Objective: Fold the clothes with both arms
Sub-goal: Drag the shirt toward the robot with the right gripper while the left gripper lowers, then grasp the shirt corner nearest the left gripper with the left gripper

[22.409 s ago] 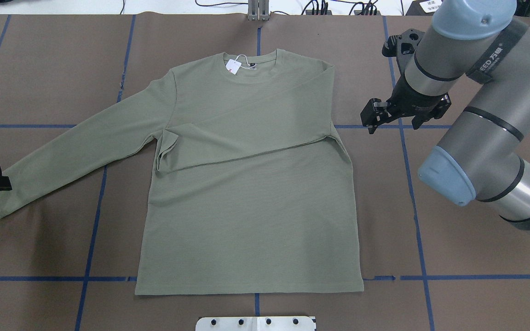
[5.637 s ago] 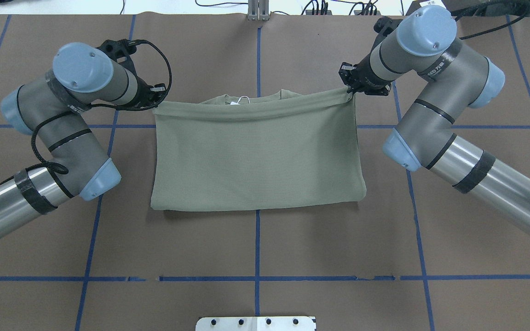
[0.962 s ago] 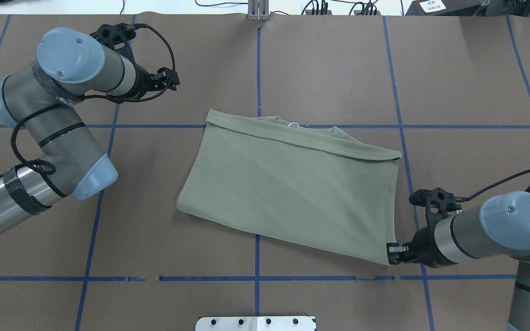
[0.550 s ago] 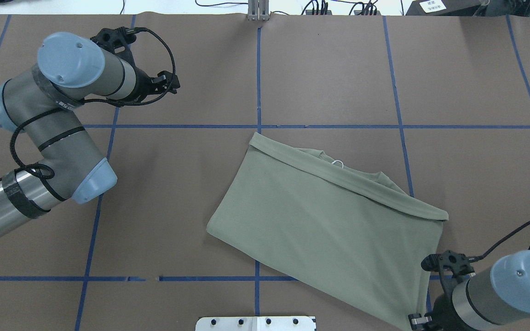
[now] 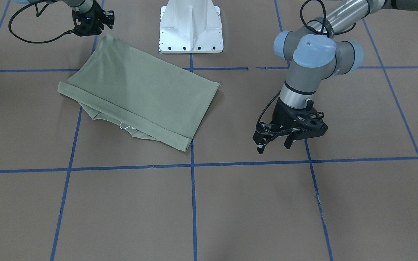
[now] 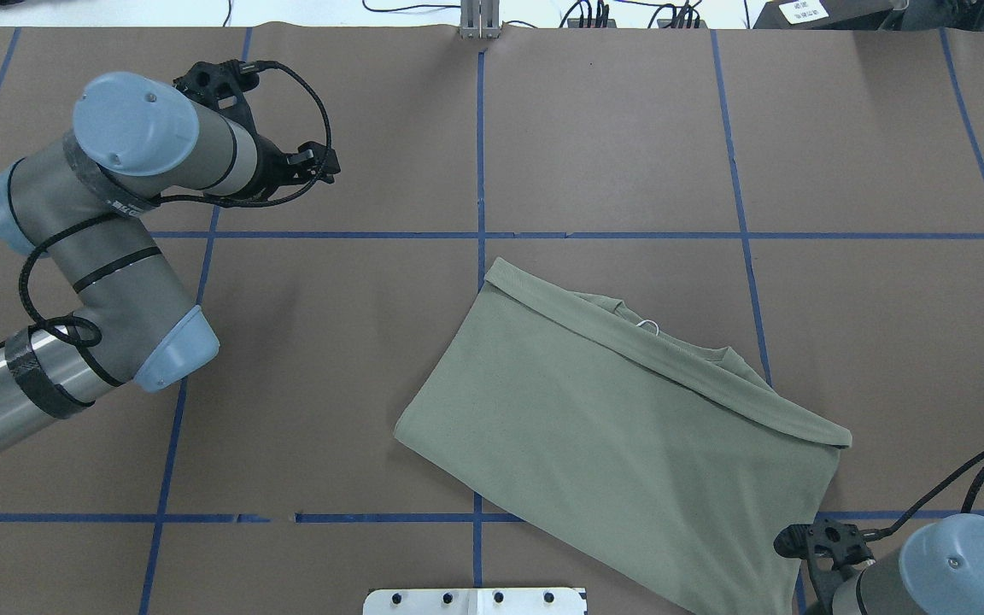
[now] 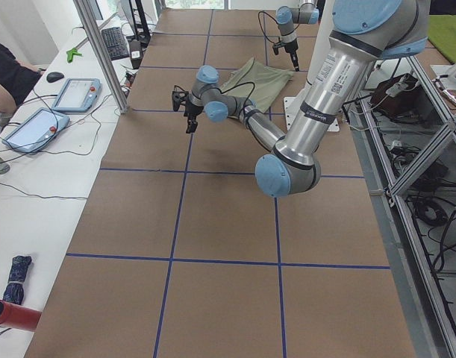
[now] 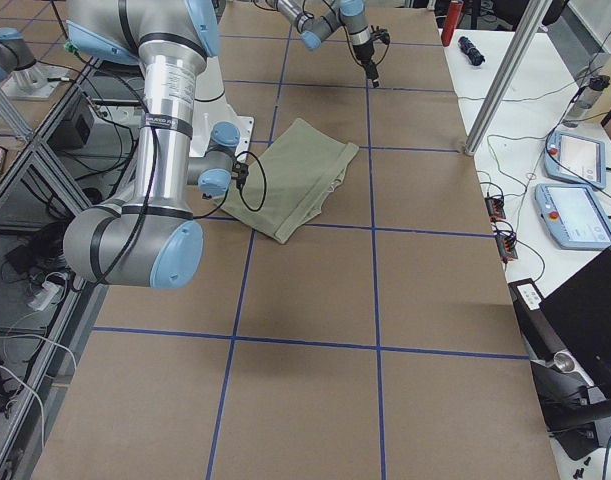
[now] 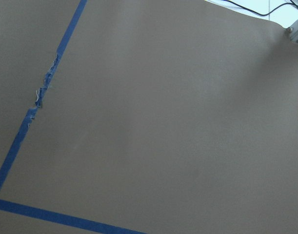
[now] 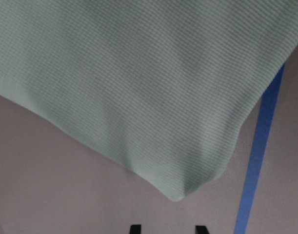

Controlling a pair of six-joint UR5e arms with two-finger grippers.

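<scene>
- Shows, from overhead, the folded sage-green shirt (image 6: 620,444) lying flat and skewed on the robot's right half of the table, with its crew collar (image 6: 671,340) and a white tag string (image 6: 647,324) peeking past the far folded edge
- Catches the right gripper (image 5: 103,21) clearly in the front-facing and side views, just beside the shirt's corner nearest the robot; overhead, loses its fingertips below the frame edge
- Settles that grip in the right wrist view alone: fingertips (image 10: 134,229) spread, the shirt corner lying just ahead of them, nothing clamped
- Puts the left gripper (image 5: 272,144) well apart from the shirt, pointing down over bare paper, jaws spread and empty
- Sees from the left wrist mostly brown paper (image 9: 178,122) and frayed blue tape (image 9: 44,90)
- Finds that paper across the whole table, gridded with the tape, and a white pedestal base (image 5: 191,25) at the robot's edge
- Adds, from the left end, a white side bench (image 7: 33,171) with two tablets (image 7: 75,93) and a dark sleeve (image 7: 4,71) at the frame edge
</scene>
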